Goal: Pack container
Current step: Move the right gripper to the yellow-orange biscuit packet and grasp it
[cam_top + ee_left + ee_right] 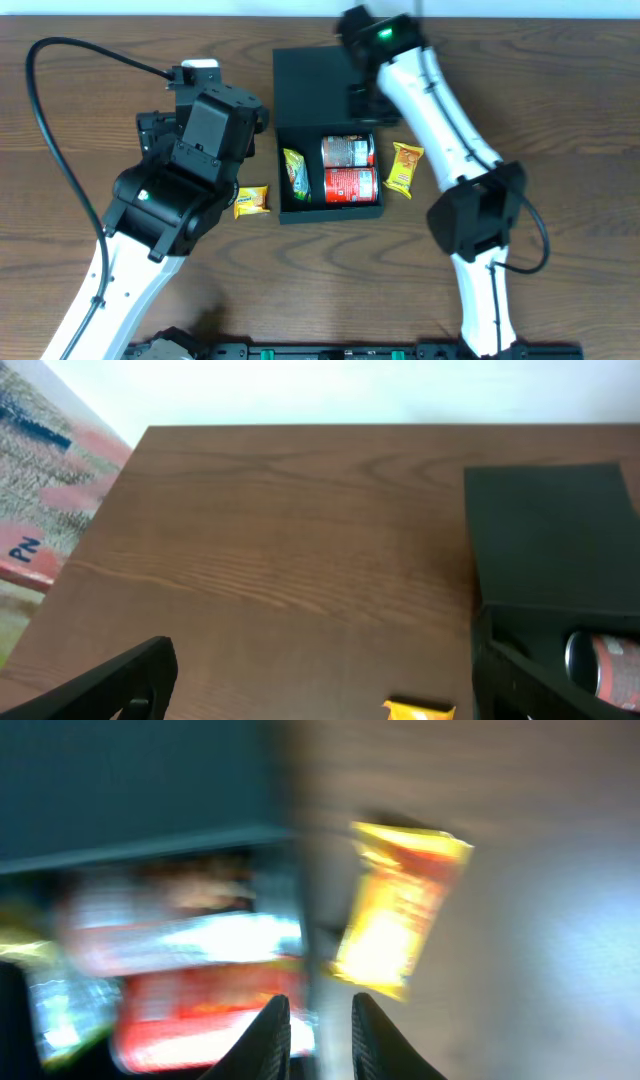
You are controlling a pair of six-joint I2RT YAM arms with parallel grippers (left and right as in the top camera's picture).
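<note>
The dark teal-black container (288,210) lies at the table's middle with its flap lid (312,85) folded back. Inside lie two red snack cans (348,150) (350,185) and a green packet (296,172). One yellow packet (251,201) lies left of the box, another (404,167) to its right. My left gripper (320,695) is open wide above the left yellow packet (420,709), and the container (550,530) is to its right. My right gripper (318,1020) hangs over the box's right wall with its jaws narrowly apart and holding nothing. That view is blurred, and the right packet (395,910) shows just beyond.
Brown wooden table (560,120). In the left wrist view a patterned pink and grey surface (40,480) lies beyond the table's left edge. The left arm's bulky wrist (200,140) covers its own fingers in the overhead view.
</note>
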